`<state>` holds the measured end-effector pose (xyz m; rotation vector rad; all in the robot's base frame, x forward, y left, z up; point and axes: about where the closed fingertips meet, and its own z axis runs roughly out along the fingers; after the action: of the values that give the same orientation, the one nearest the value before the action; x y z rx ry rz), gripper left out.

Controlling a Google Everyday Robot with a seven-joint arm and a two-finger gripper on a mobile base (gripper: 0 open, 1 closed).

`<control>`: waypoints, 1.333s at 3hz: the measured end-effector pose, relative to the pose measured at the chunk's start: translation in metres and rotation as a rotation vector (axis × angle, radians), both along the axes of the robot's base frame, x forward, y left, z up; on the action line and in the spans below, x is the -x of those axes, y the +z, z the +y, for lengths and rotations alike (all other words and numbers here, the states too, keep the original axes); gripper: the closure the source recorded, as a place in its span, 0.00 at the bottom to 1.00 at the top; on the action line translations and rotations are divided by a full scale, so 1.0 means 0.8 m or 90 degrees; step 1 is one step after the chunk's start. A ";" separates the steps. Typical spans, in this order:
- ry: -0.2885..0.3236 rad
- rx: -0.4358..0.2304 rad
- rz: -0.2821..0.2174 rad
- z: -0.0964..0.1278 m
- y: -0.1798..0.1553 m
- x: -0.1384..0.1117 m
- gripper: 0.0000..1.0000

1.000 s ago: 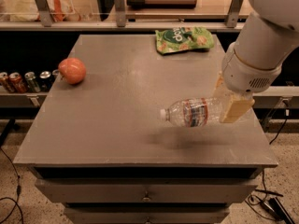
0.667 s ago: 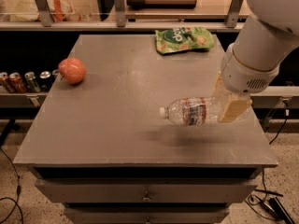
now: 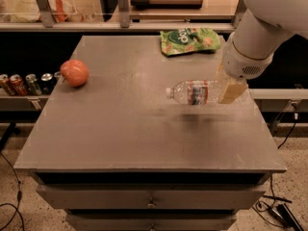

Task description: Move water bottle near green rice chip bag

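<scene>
The grey table [image 3: 120, 134] spreads below and left of the gripper [image 3: 230, 88], which hangs over the table's right side. The green rice chip bag [image 3: 190, 40] lies flat behind the gripper, slightly leftward, well apart. The gripper is clamped on the base end of the water bottle [image 3: 192, 92], which juts out horizontally to its left, cap outermost, with its shadow on the tabletop beneath. A red apple [image 3: 74, 73] sits far to the left.

Arm [image 3: 269, 23] angles down from upper right. Gripper [image 3: 230, 88] at its lower tip clamps bottle [image 3: 195, 92], which extends level to its left.
</scene>
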<state>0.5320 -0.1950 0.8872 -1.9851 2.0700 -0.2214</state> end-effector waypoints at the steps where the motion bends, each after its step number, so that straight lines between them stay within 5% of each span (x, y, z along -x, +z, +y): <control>1: -0.026 0.006 -0.047 -0.010 0.009 -0.048 1.00; 3: -0.037 0.010 -0.140 0.001 0.018 -0.142 1.00; 4: -0.036 0.008 -0.146 0.002 0.018 -0.146 1.00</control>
<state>0.6492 -0.1932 0.9020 -1.8144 1.9836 -0.4523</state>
